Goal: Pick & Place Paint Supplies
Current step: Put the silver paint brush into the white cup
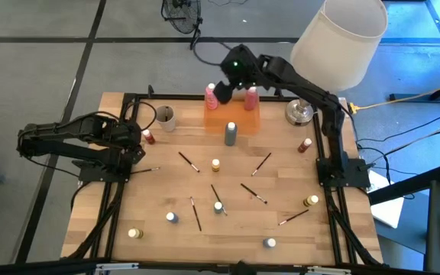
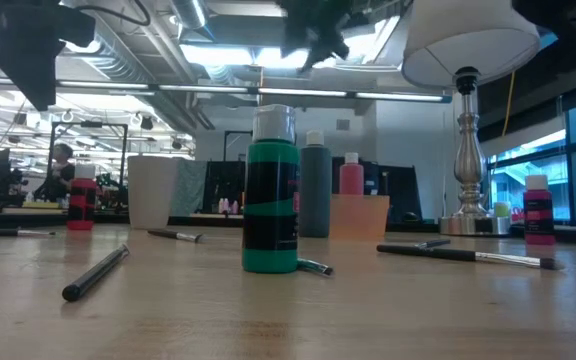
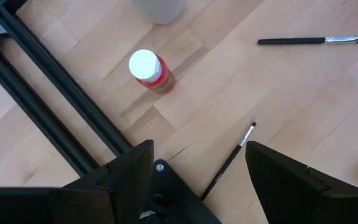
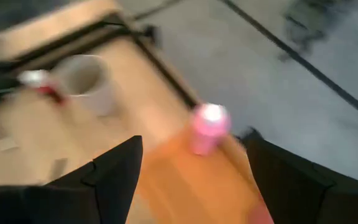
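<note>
Item: orange plastic bin (image 1: 241, 121), far centre of the pale wooden surface (image 1: 235, 229); serves as collection point. Holds two tall pink bottles with white caps, one at its left far corner (image 1: 211, 97), one at its right (image 1: 250, 96). A tall grey white-capped bottle (image 1: 231, 133) stands at its near edge.

Right pincer (image 1: 224, 90): above the bin's left far corner, fingers spread wide, holding nothing; the left pink bottle (image 4: 209, 127) stands free below them.

Left pincer (image 3: 197, 171): at left edge, open, empty, over a thin dark brush (image 3: 229, 160), beside a small red white-lidded pot (image 3: 146, 67).

Unsorted: brushes and small pots scattered across the near surface. Beige cup (image 1: 164, 118) left of bin.
</note>
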